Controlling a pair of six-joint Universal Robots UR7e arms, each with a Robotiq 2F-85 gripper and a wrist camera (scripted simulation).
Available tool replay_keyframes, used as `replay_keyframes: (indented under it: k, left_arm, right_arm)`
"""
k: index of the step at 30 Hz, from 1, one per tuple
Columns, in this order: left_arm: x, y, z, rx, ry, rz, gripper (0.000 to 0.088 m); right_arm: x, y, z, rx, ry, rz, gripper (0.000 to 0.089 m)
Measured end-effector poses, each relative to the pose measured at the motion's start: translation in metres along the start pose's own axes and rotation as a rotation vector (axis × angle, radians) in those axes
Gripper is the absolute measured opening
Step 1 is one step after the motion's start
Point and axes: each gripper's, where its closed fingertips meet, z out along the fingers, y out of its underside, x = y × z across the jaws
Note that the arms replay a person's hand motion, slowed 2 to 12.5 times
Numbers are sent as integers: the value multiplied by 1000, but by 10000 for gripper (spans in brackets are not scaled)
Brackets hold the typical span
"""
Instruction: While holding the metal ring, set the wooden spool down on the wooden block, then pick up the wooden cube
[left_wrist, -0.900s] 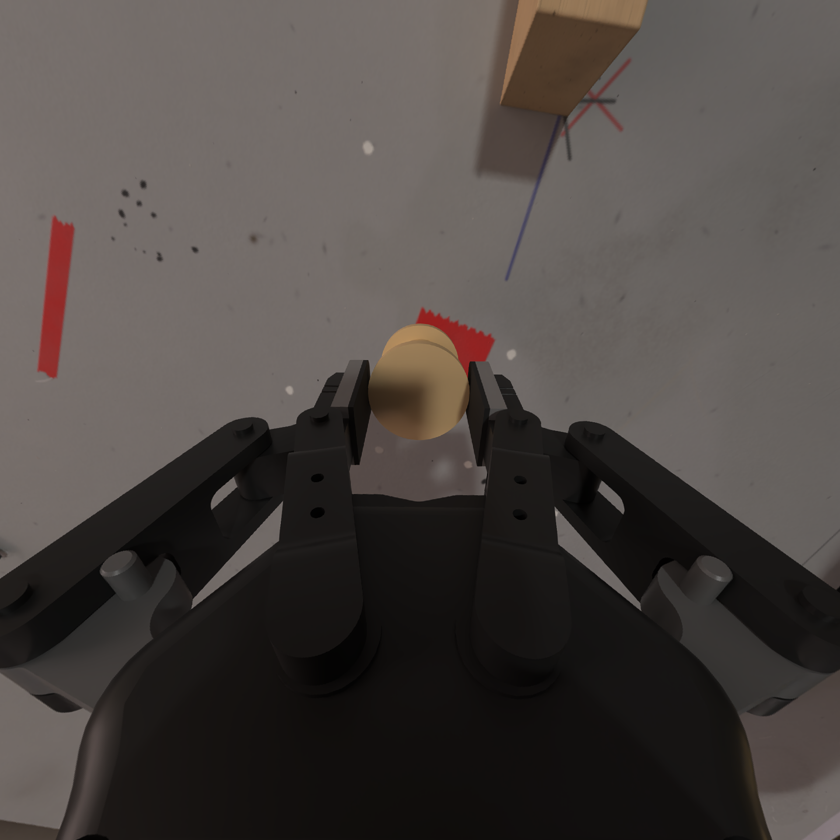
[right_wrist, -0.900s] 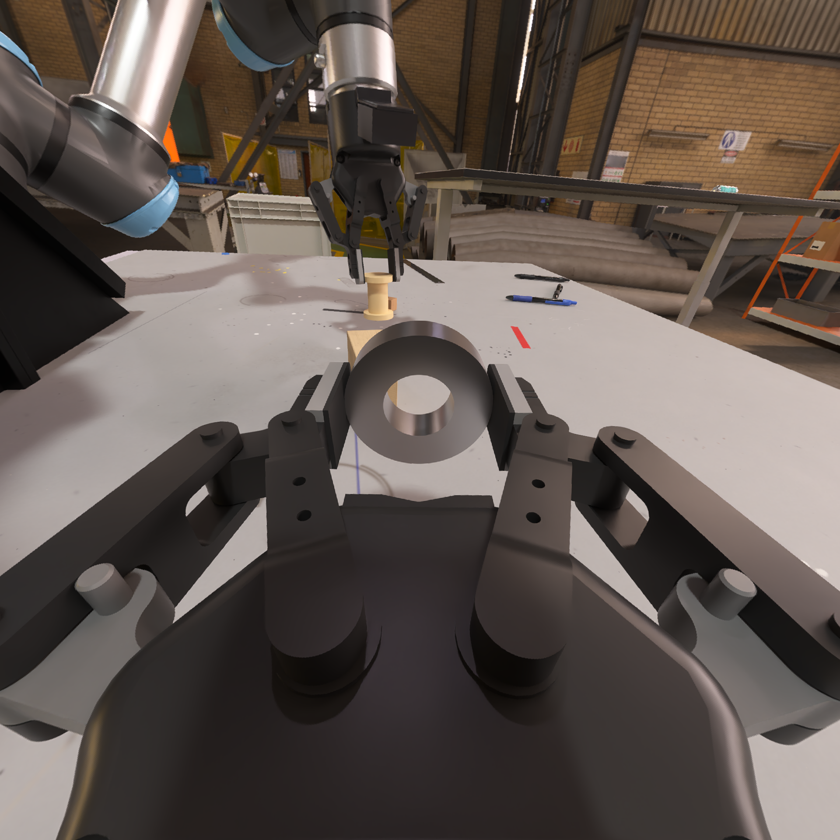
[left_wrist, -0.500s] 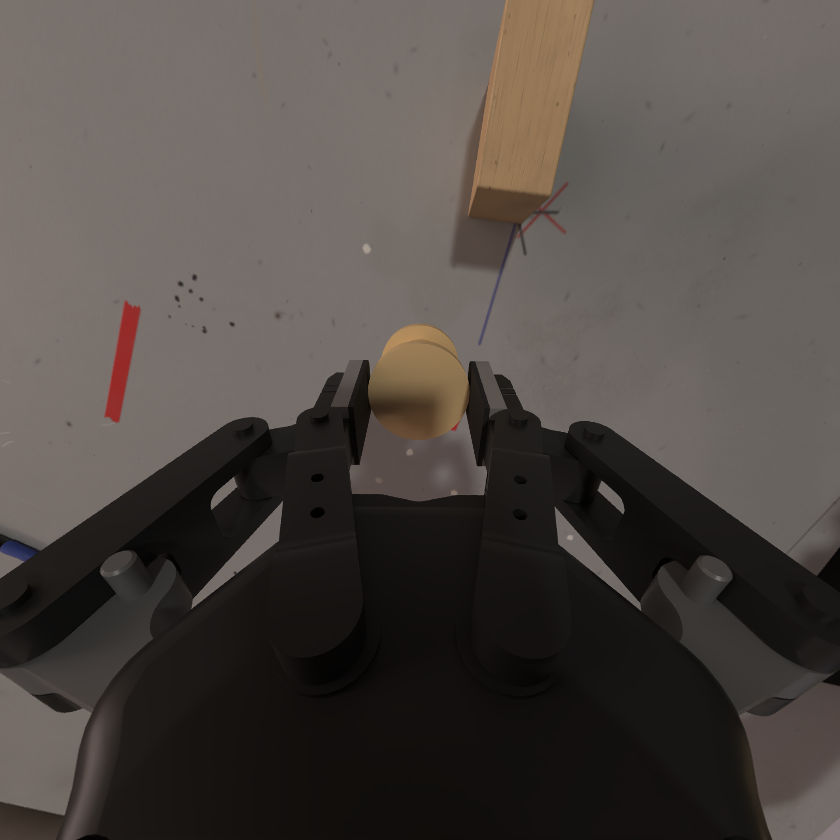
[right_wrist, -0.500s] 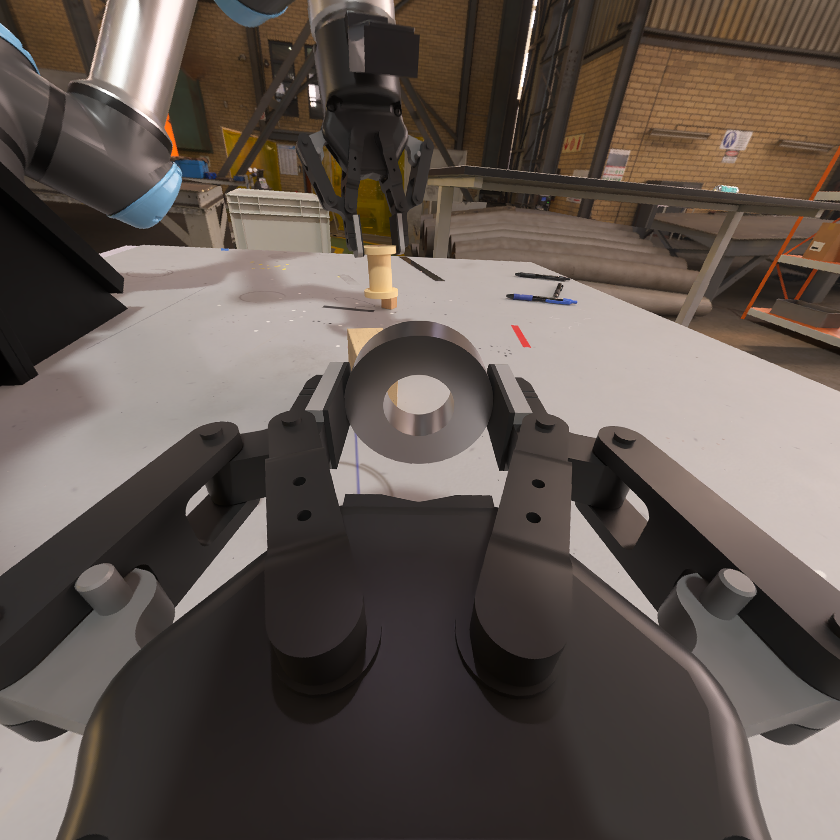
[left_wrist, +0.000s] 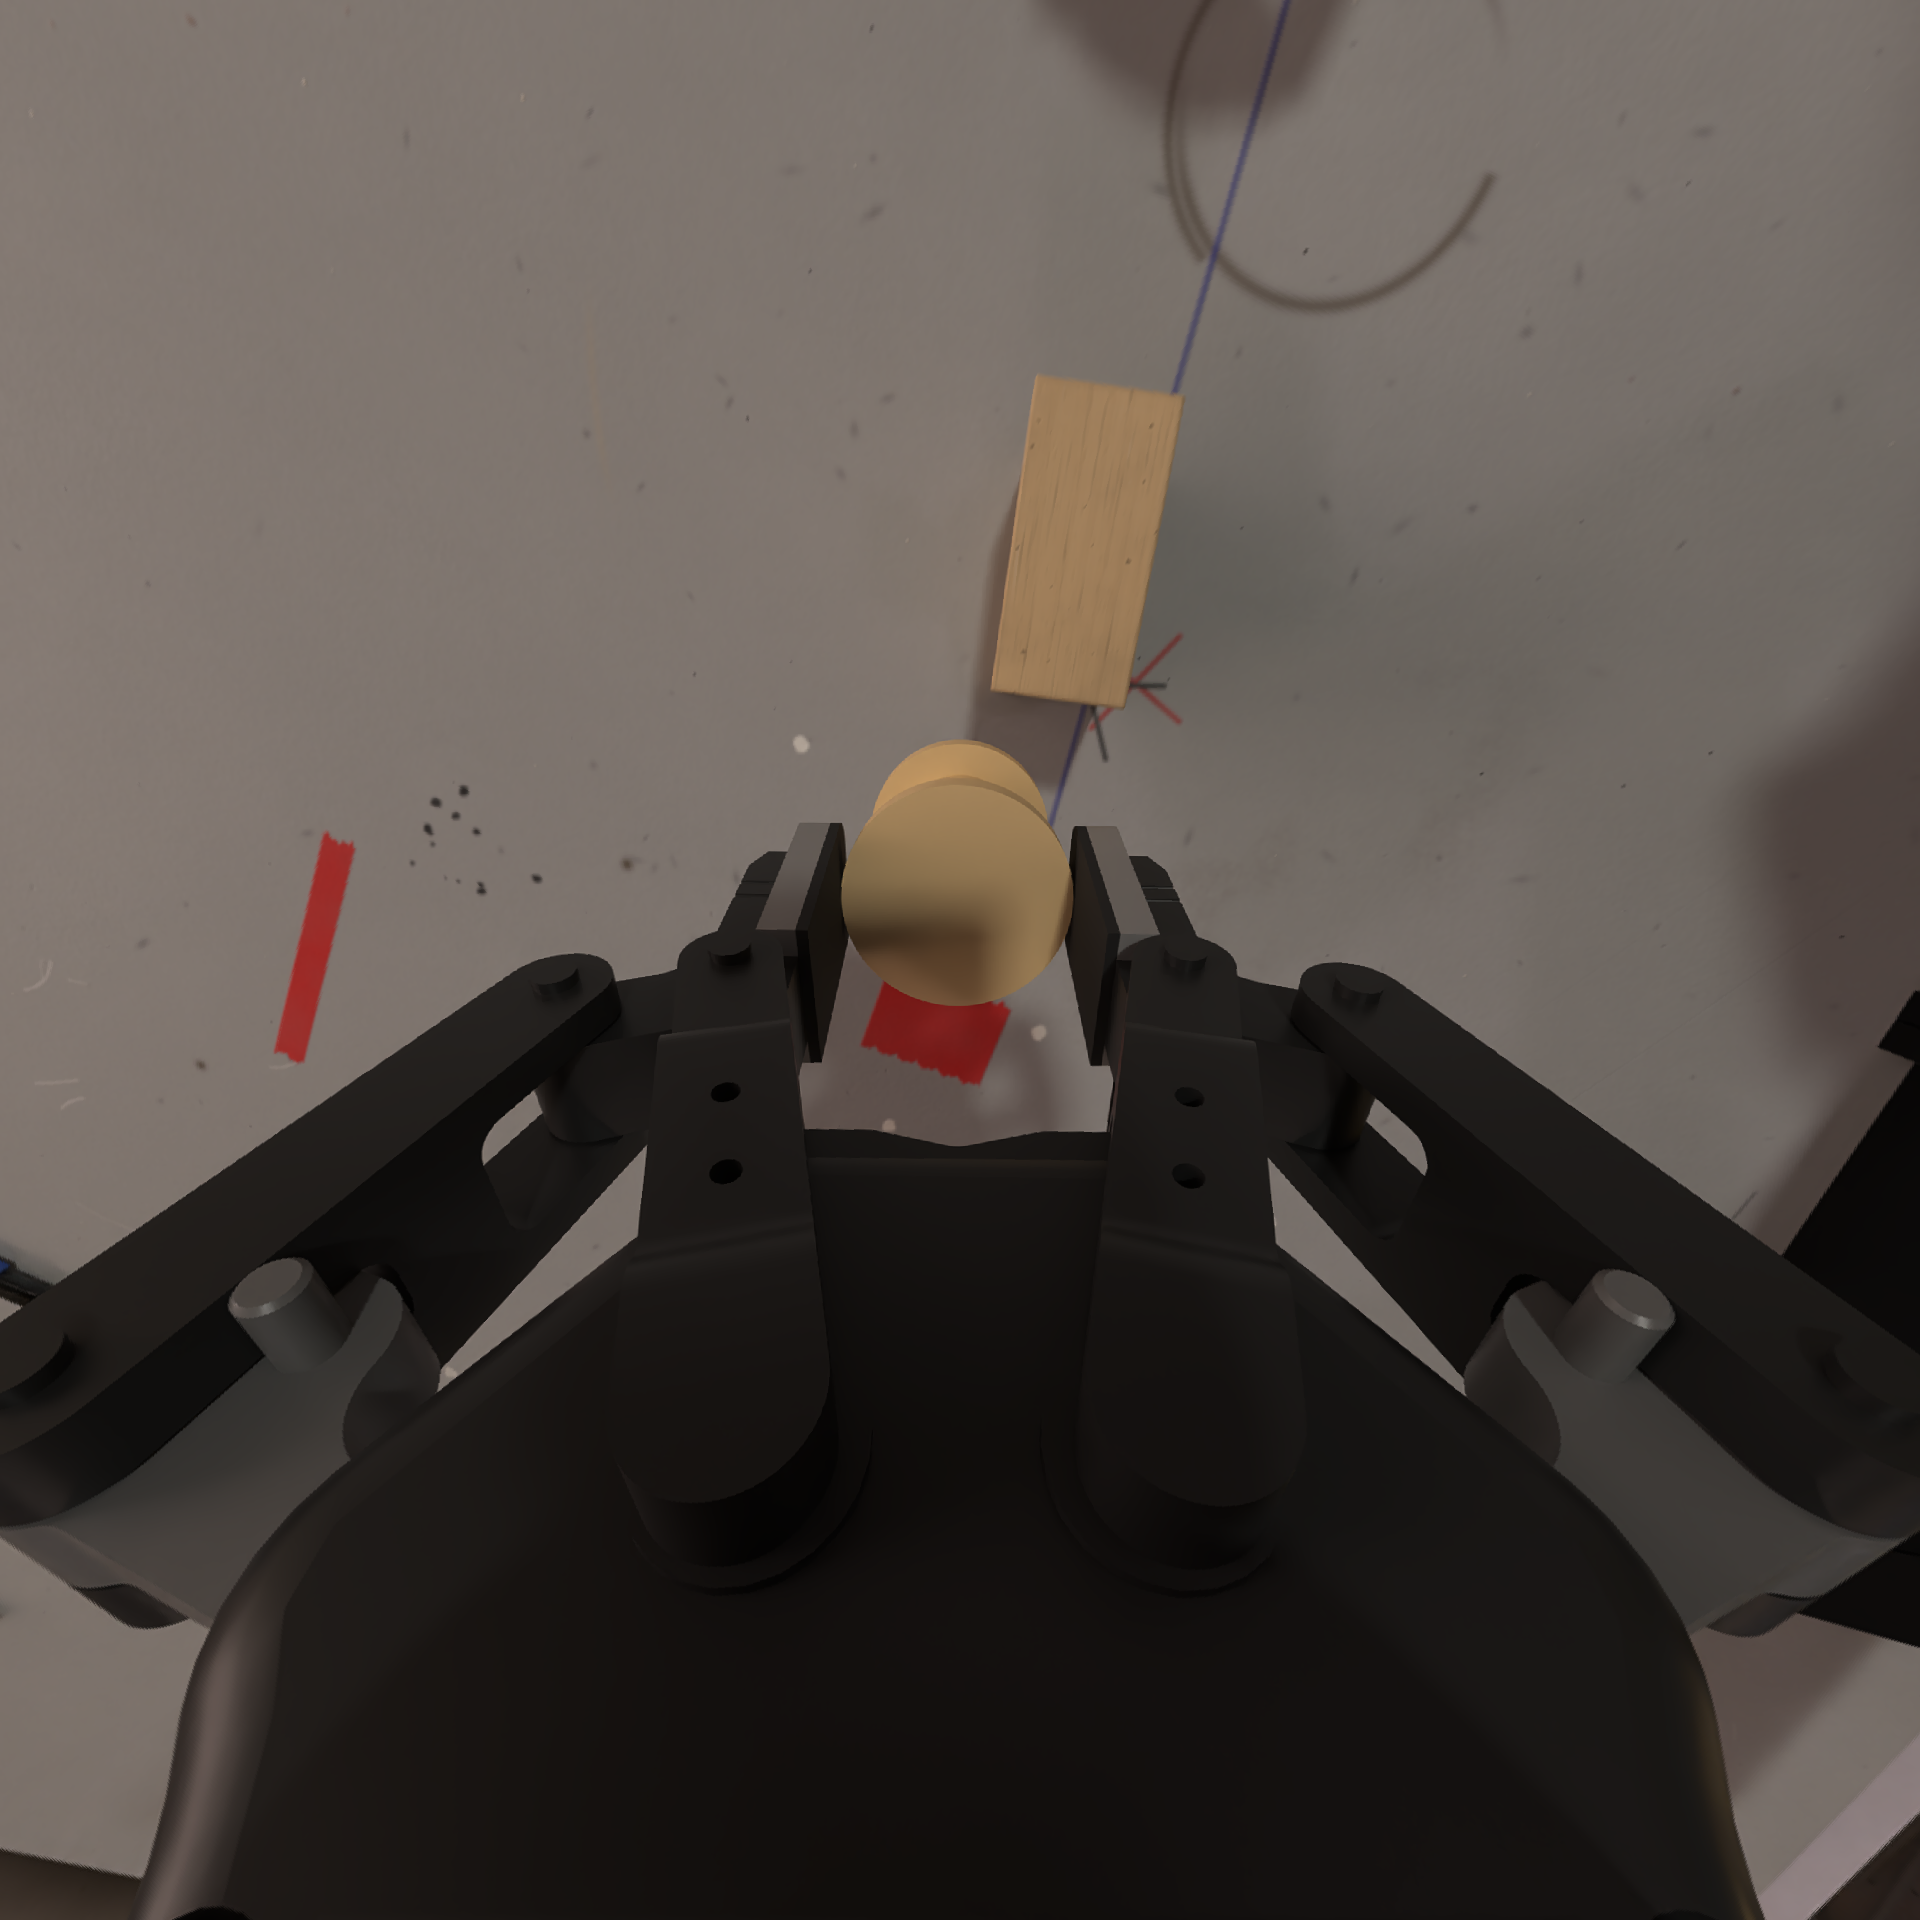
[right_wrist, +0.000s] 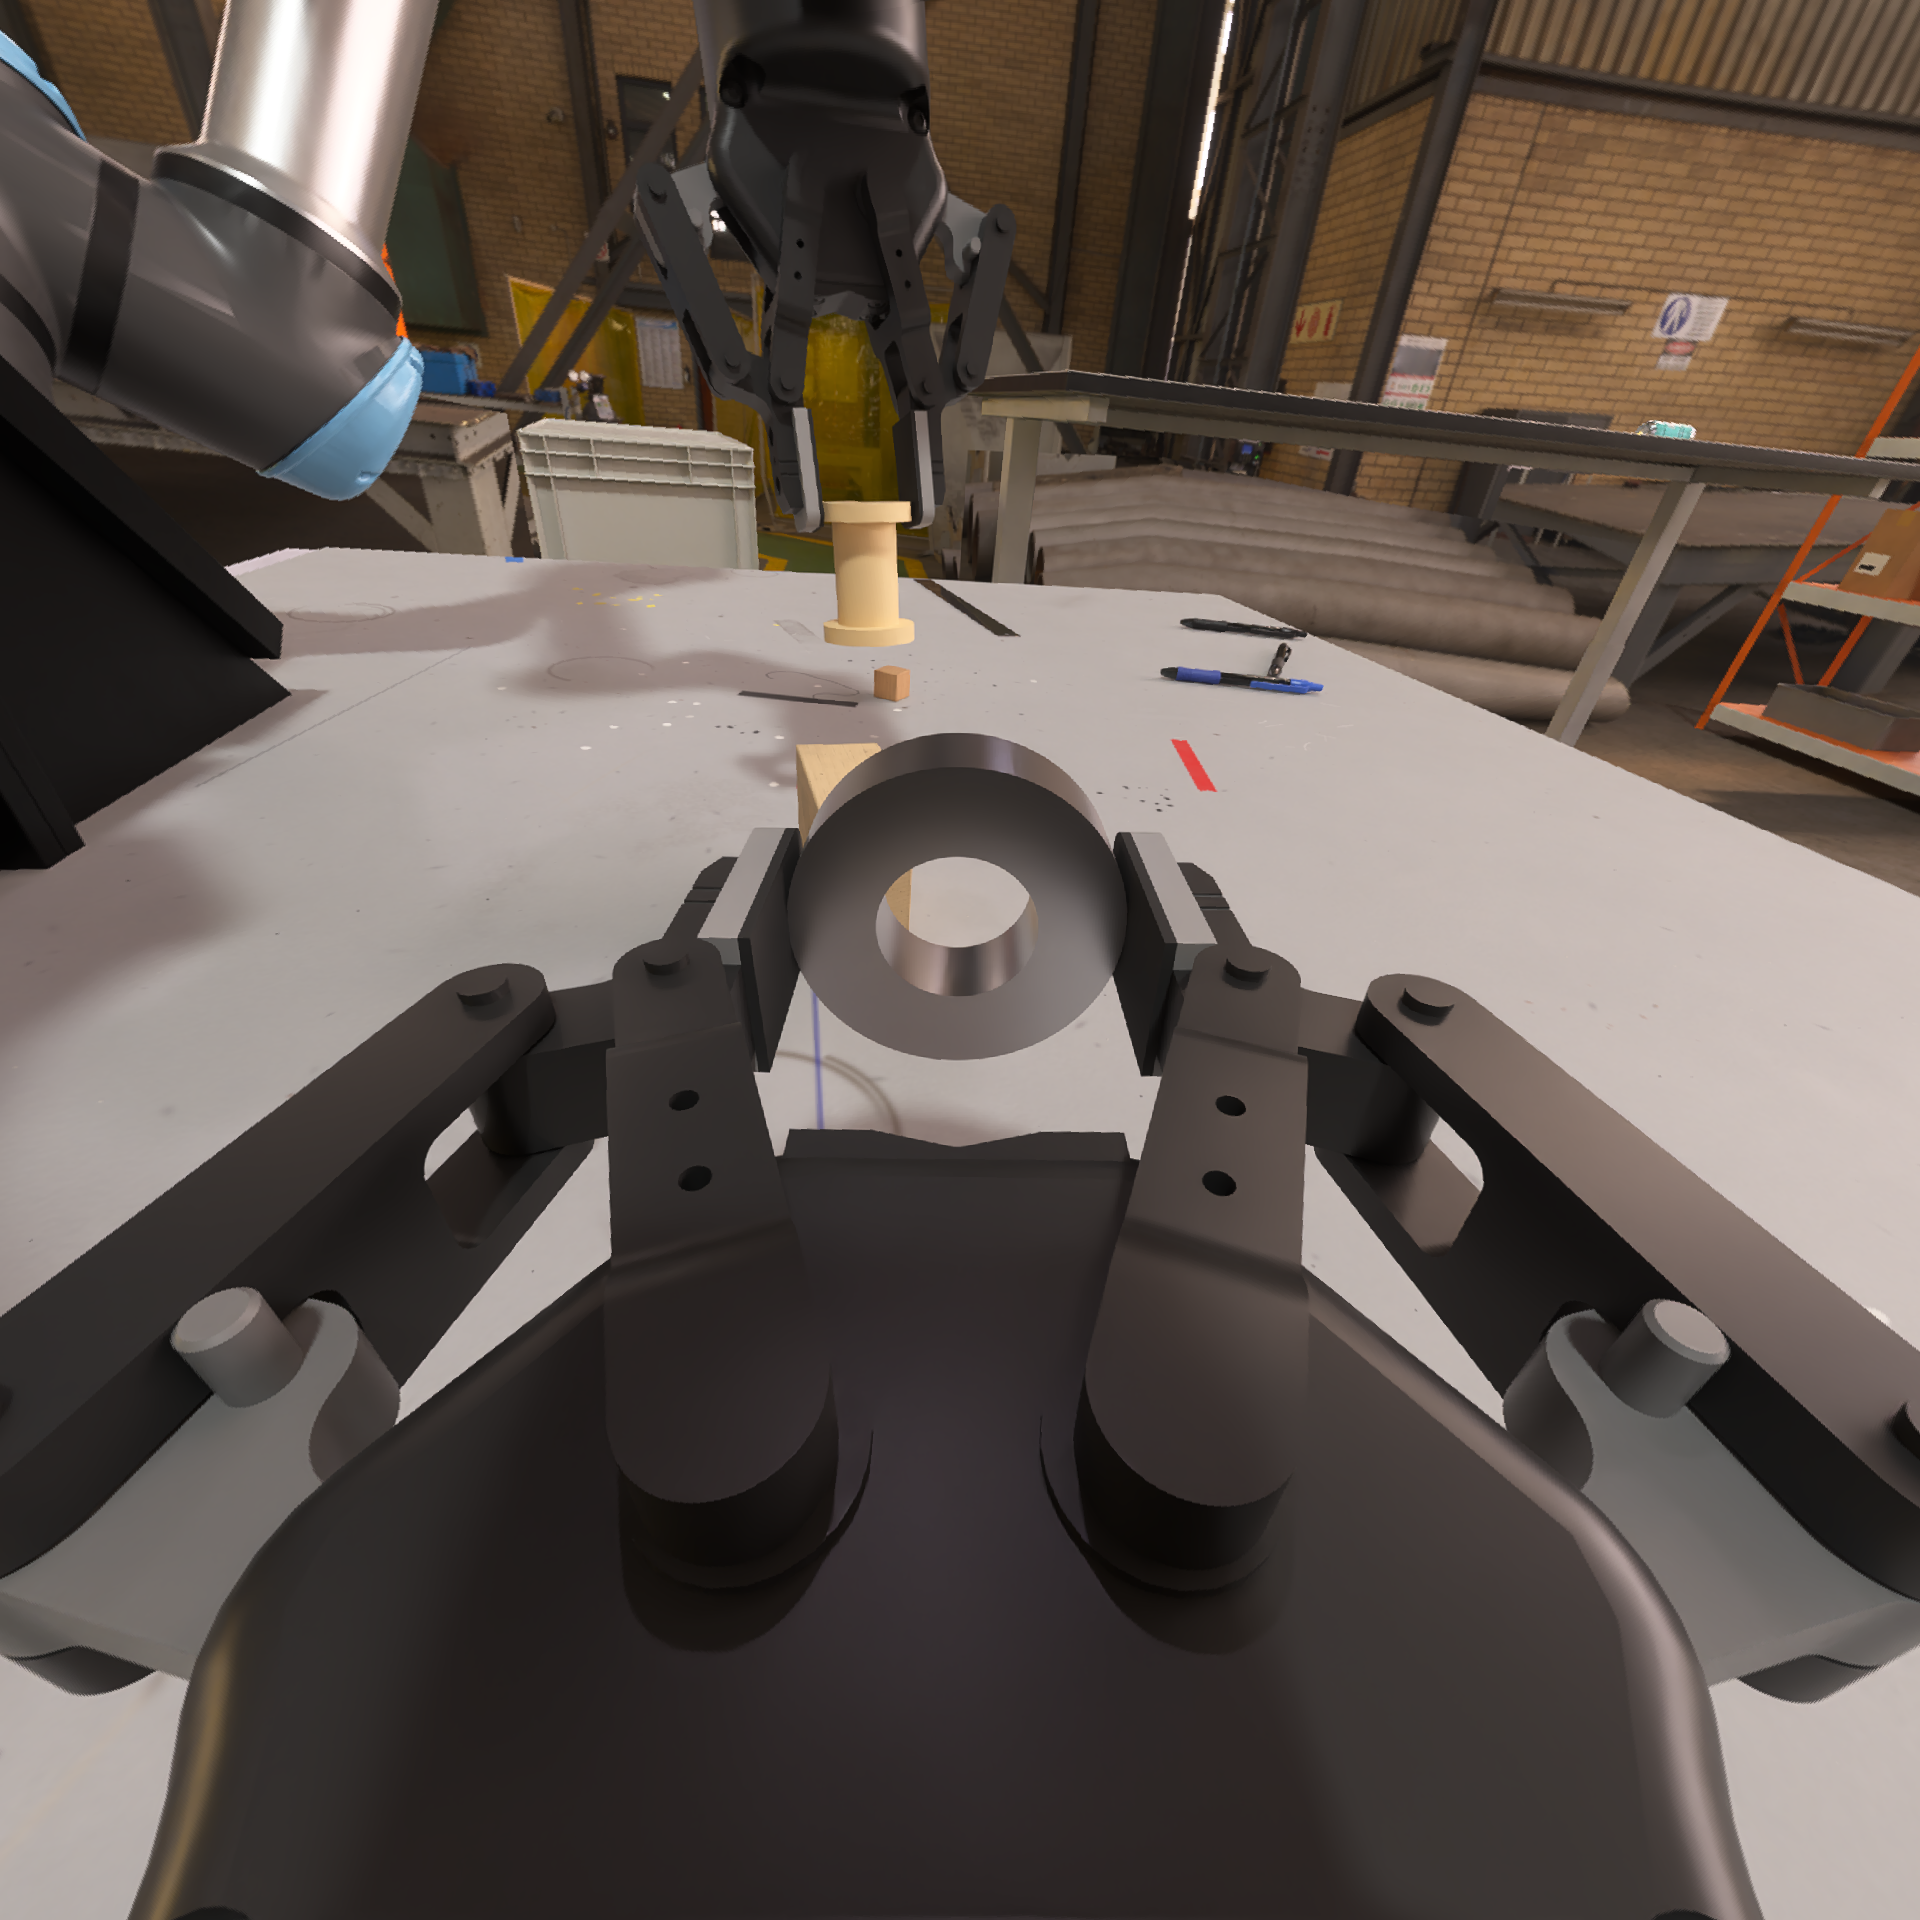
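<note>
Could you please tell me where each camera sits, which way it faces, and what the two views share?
Left wrist view: on the left gripper, facing straight down at the table; its fingers clamp the spool.
Right wrist view: on the right gripper, facing across the table; its fingers clamp the ring.
Shared: spool, block, red tape.

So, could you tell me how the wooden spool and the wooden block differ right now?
The wooden spool is round with flanged ends; the wooden block is a flat-faced rectangular bar. The spool hangs upright in the air, clamped in the left gripper; the block lies on the table, untouched. Both are light, unpainted wood.
</note>
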Motion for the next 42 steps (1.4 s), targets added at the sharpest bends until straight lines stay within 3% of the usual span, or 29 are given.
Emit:
replay_keyframes:
  k: [18,42]
  left_arm:
    - [26,-44,9,-25,43,85,382]
    - [29,-54,37,-91,55,103,382]
  right_arm:
    - [0,0,0,3,1,-2,519]
    - [0,-1,0,7,-1,2,519]
